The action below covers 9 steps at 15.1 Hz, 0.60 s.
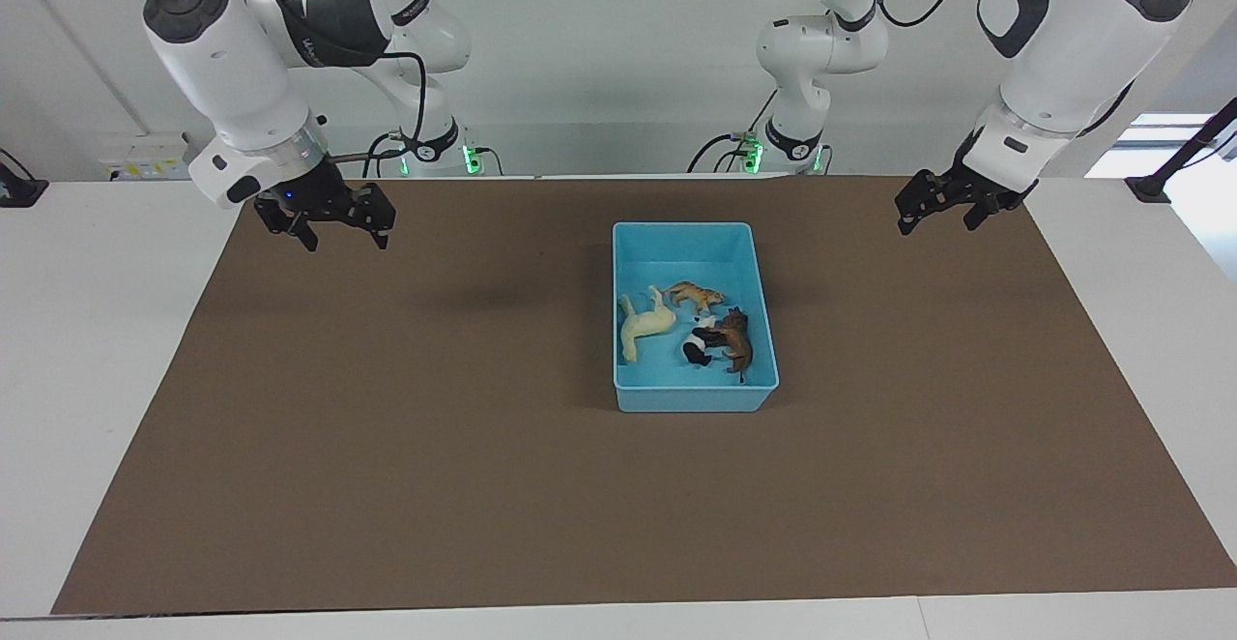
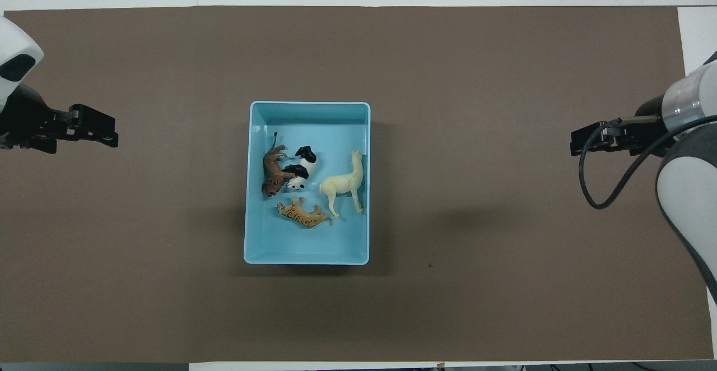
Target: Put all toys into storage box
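Note:
The light blue storage box (image 1: 696,398) stands on the brown mat between the two arms, and all four toys lie inside it. The cream horse (image 1: 643,329) lies toward the right arm's end. The orange tiger (image 1: 694,295) lies nearest the robots. The panda (image 1: 698,342) and the brown lion (image 1: 736,338) lie touching at the left arm's end. In the overhead view the box (image 2: 308,103) holds the horse (image 2: 341,183), tiger (image 2: 302,215), panda (image 2: 302,163) and lion (image 2: 273,172). My left gripper (image 1: 935,224) (image 2: 115,135) and right gripper (image 1: 343,239) (image 2: 572,144) hang open and empty over the mat's ends.
The brown mat (image 1: 387,447) covers most of the white table (image 1: 97,379). Both arms are raised well away from the box, one at each end. A black stand (image 1: 1160,181) sits at the left arm's end of the table.

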Each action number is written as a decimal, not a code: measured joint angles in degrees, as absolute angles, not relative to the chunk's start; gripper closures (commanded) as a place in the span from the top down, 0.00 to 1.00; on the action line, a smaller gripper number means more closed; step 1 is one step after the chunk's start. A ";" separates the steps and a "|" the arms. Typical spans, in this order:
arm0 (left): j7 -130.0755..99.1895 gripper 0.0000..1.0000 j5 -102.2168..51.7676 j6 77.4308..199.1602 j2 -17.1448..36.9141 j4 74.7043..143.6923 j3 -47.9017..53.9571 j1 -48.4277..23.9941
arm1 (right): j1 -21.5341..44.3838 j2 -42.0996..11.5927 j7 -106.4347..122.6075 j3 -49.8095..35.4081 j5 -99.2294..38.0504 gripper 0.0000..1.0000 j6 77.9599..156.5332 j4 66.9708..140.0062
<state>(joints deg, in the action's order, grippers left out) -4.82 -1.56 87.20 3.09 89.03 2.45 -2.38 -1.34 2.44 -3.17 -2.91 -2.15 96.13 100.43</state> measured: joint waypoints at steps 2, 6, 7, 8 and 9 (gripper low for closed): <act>-3.42 1.00 -1.50 86.99 3.04 88.75 2.45 -2.35 | -1.72 2.41 -3.17 -2.92 -0.36 1.00 94.22 98.50; -2.55 1.00 -1.42 86.70 2.25 88.90 2.47 -2.34 | -1.81 1.73 -3.17 -2.95 1.27 1.00 93.14 96.89; -2.50 1.00 -1.42 86.64 1.98 88.94 2.53 -2.34 | -1.81 1.55 -3.17 -2.95 1.29 1.00 93.14 96.89; -2.45 1.00 -1.41 86.61 1.81 88.97 2.59 -2.34 | -1.82 1.41 -3.17 -2.95 1.30 1.00 93.14 96.89; -2.38 1.00 -1.39 86.61 1.75 89.01 2.63 -2.34 | -1.84 1.26 -3.17 -2.95 1.31 1.00 93.15 96.92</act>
